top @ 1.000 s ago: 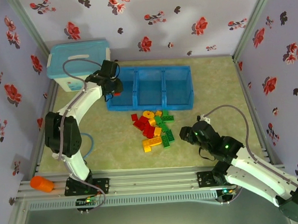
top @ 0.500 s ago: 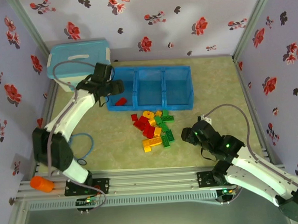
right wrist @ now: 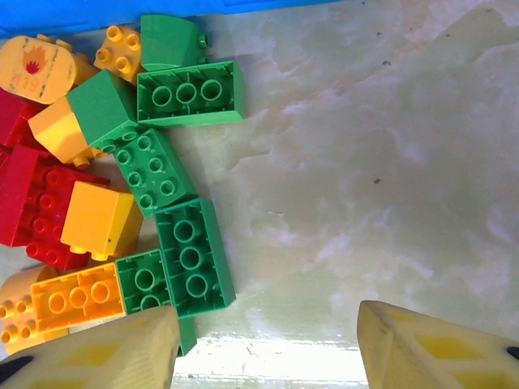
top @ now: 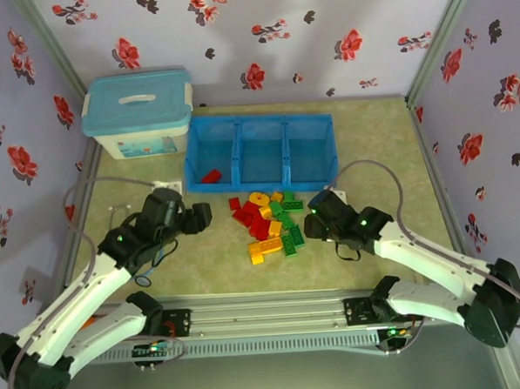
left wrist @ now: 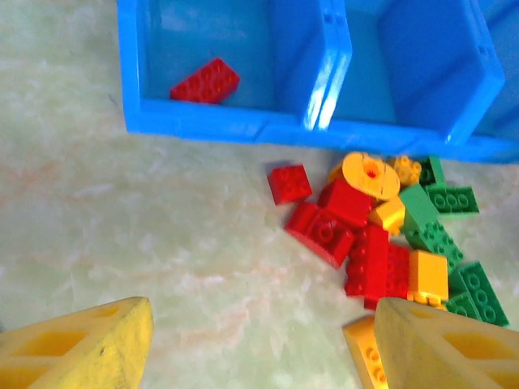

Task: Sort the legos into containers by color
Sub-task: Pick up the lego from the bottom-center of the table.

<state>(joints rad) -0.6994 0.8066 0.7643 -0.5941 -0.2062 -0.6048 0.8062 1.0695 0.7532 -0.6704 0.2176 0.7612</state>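
The legos lie in a loose pile of red, yellow-orange and green bricks just in front of the blue tray, whose three compartments are the containers. One red brick lies in the left compartment. My left gripper hovers left of the pile, open, with bare table between its fingers and a yellow brick by its right finger. My right gripper is open at the pile's right edge. A long green brick lies upside down beside its left finger.
A white storage box with a teal lid stands at the back left beside the tray. Flowered walls close in the table on three sides. Bare table lies right of the pile.
The left gripper opened and dropped the red brick into the left compartment, then pulled back to the pile's left side. The right gripper stayed at the pile's right edge.
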